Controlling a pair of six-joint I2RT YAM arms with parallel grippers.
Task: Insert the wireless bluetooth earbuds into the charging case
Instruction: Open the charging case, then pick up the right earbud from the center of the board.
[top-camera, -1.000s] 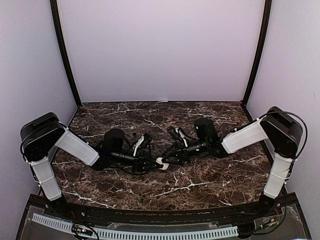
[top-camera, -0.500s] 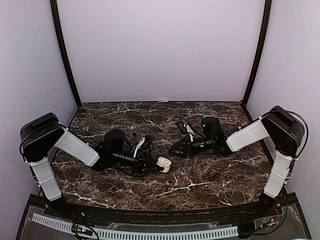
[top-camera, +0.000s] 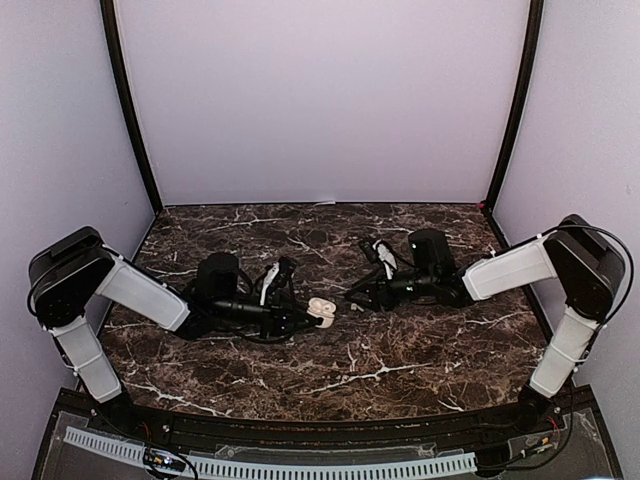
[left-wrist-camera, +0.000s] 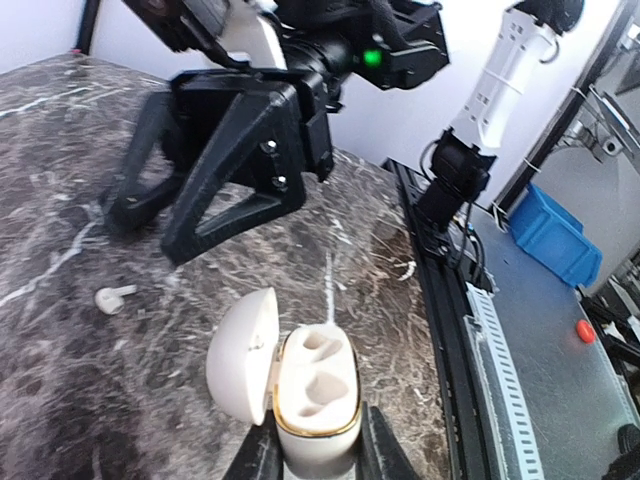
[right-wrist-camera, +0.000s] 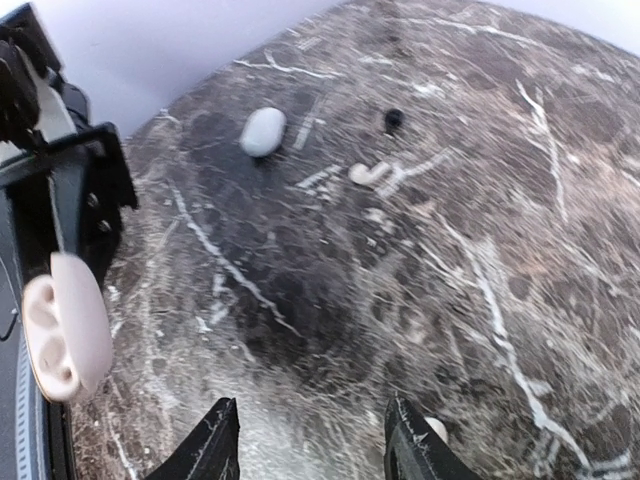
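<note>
At the lower middle of the left wrist view, my left gripper (left-wrist-camera: 312, 455) is clenched on the open charging case (left-wrist-camera: 315, 385), whose sockets look empty. A push from above could twist the case in that narrow pinch. Farther right, my right gripper (right-wrist-camera: 312, 438) hangs parted and empty over the marble table (right-wrist-camera: 520, 300), and a white earbud (right-wrist-camera: 370, 172) lies at the upper middle of its view. Being small and glossy, it may squirt aside or be caught crooked.

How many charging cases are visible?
2: the open case held by the left tool, and a closed oval case lying on the table. More may be hidden.
</note>
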